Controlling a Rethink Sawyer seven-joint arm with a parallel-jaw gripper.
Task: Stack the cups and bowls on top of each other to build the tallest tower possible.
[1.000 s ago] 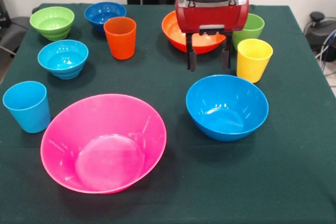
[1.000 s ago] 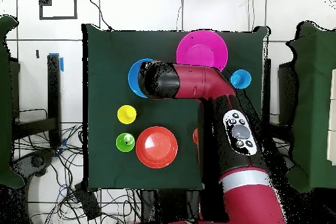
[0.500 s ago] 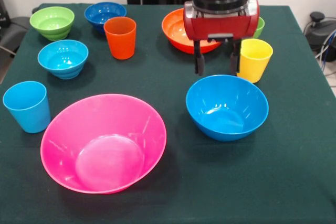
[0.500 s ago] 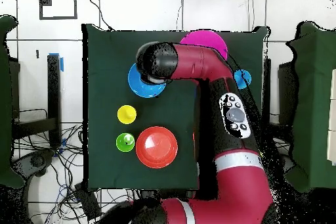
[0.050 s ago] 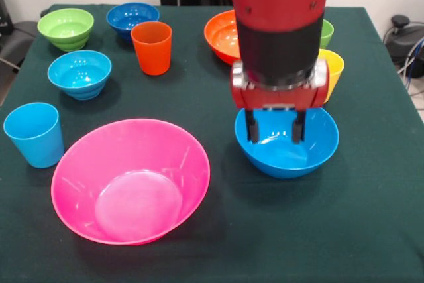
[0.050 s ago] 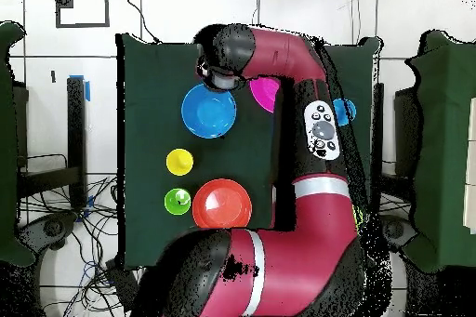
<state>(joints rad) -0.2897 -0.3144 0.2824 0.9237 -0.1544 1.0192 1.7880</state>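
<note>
End effector [image 5: 272, 127] open, empty, fingers over near rim of blue bowl [image 5: 291, 154]. Front view shows pink bowl [image 5: 131, 180] whole; overhead view has arm covering most of it, finger gap hidden.

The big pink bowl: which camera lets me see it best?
The front view: the pink bowl sits whole and unobstructed at the table's near side. From overhead, the red arm covers most of it, leaving only a pink sliver.
</note>
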